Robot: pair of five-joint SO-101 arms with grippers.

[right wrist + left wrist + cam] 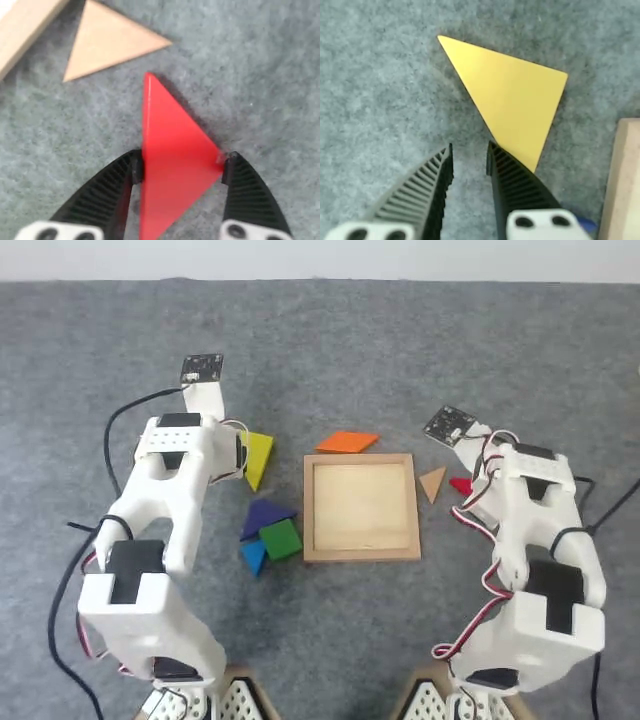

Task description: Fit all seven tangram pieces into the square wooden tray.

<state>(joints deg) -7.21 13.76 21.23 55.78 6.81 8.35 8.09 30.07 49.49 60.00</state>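
Observation:
The square wooden tray lies empty in the middle of the grey mat. Left of it are a yellow triangle, a purple triangle, a green square and a blue triangle. An orange parallelogram lies behind the tray. A tan triangle and a red triangle lie to its right. My left gripper is narrowly open at the yellow triangle's edge, holding nothing. My right gripper is closing on the red triangle, one finger on each side.
Both arms stand at the near side of the table, one on each side of the tray. A tray edge runs close to each gripper. Bare mat stretches behind the orange piece and in front of the tray.

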